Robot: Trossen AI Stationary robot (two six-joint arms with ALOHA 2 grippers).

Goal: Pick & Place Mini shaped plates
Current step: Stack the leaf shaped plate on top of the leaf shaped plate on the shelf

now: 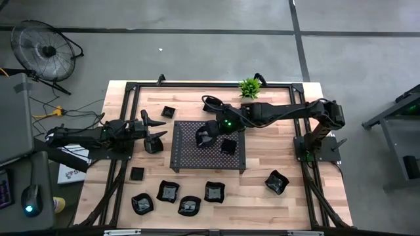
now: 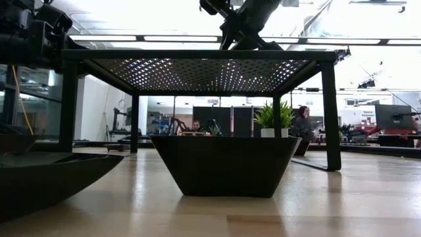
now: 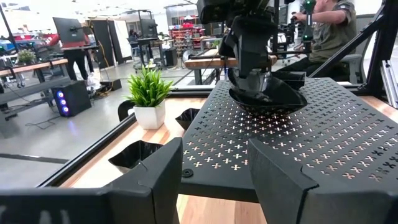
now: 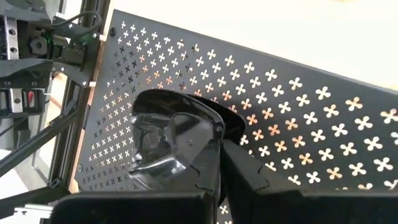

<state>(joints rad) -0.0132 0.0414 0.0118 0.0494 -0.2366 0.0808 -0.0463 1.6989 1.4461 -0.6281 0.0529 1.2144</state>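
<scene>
Underneath, wooden table (image 1: 262,167); perforated tray (image 1: 190,157); person (image 3: 329,28) beyond.

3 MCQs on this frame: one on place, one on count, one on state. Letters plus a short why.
1. Where is the right gripper?
A. Over the perforated tray
B. Beside the fan
C. Over the row of plates at the table's near edge

2. How many mini plates are on the tray in the high view?
A. None
B. Two
C. Five

3. How does the right gripper stand?
A. Wide open, nothing in it
B. Shut on a glossy black plate
C. Shut on the plant

Answers:
1 A: the high view shows the right arm reaching over the tray's left part; the left gripper waits, open, off the tray's left side.
2 B: one plate at the gripper, and another plate to its right.
3 B: the right wrist view shows the fingers pinching the plate's rim as it sits on the tray.
</scene>
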